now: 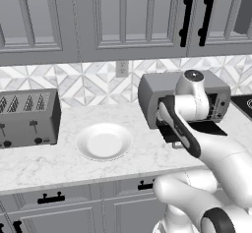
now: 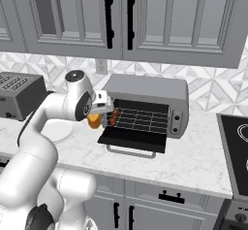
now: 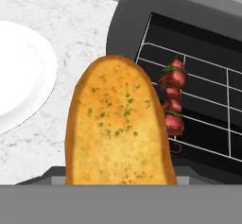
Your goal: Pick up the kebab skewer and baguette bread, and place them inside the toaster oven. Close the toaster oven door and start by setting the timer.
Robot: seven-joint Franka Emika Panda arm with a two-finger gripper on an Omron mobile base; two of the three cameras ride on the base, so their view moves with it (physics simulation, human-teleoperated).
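The baguette bread (image 3: 118, 124), golden with green flecks, stands close in front of the hand camera and covers the fingertips. My gripper (image 2: 99, 113) is shut on this bread (image 2: 94, 121) and holds it just left of the toaster oven's (image 2: 145, 90) open mouth. The kebab skewer (image 3: 172, 105) lies on the wire rack (image 3: 208, 100) inside, near the rack's left end; it also shows as the red skewer (image 2: 114, 117) just right of the bread. The toaster oven door (image 2: 133, 139) hangs open, flat over the counter, its silver handle at the front.
A white plate (image 1: 104, 141) sits bare on the marble counter left of the oven. A grey slot toaster (image 1: 27, 116) stands at the far left. A black stovetop (image 2: 235, 149) lies right of the oven. Wall cabinets hang above.
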